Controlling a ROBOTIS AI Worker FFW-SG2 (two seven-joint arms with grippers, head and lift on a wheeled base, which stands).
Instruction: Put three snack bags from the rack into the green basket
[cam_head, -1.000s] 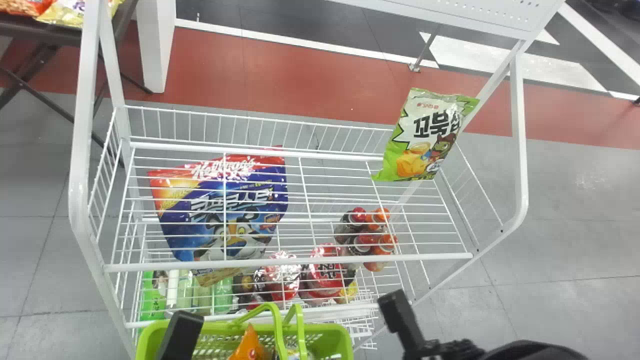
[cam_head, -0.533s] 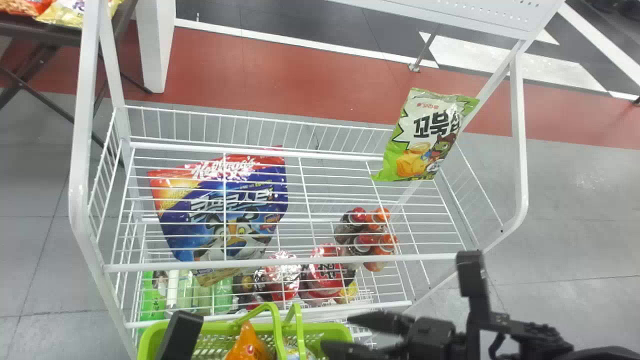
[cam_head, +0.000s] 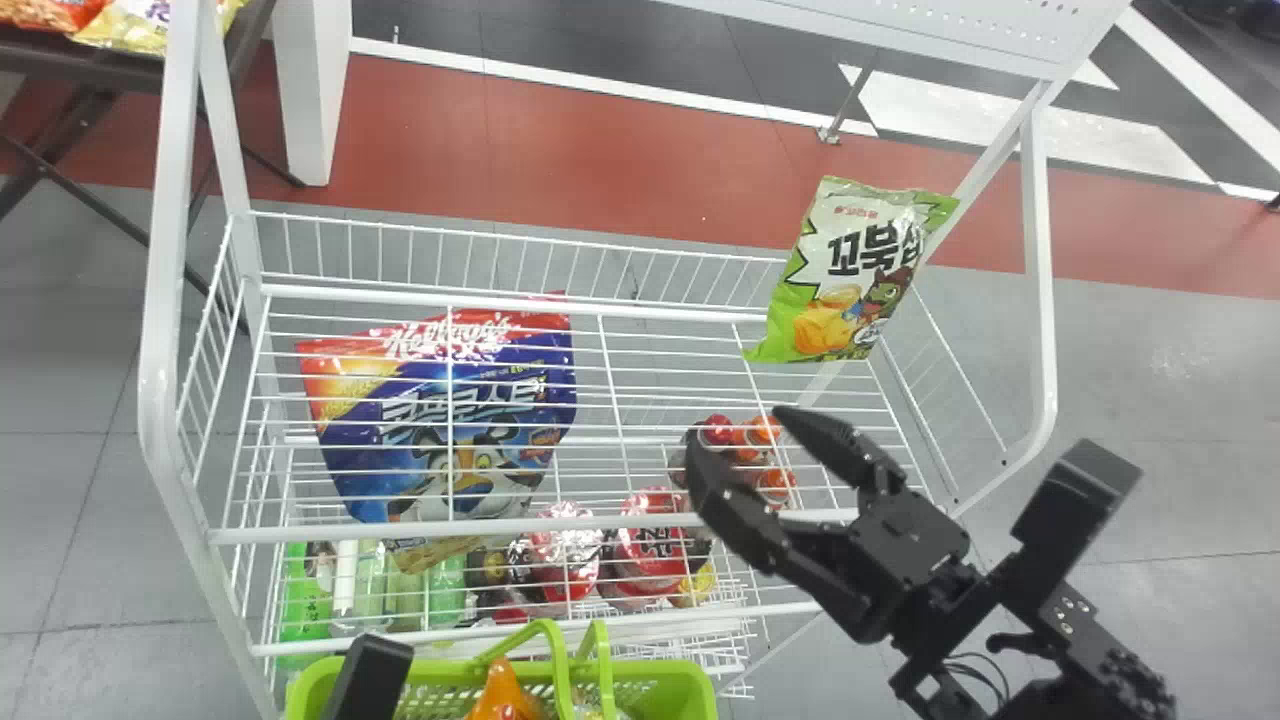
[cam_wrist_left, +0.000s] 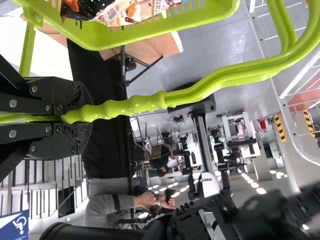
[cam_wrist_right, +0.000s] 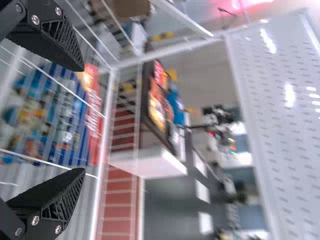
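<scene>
Picking step: right gripper (cam_head: 735, 426) empty over rack (cam_head: 400, 533), jaws wide; left gripper (cam_wrist_left: 90, 119) jaws clamped on basket handle (cam_wrist_left: 200, 91). Next: align on chip bag (cam_head: 850, 275) or cereal bag (cam_head: 440, 420), grip.

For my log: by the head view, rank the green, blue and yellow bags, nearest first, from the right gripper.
From the right gripper:
1. Green bag, right side of the rack.
2. Blue bag, rack's left side.
3. Yellow bag, on the dark table, far upper left.
</scene>
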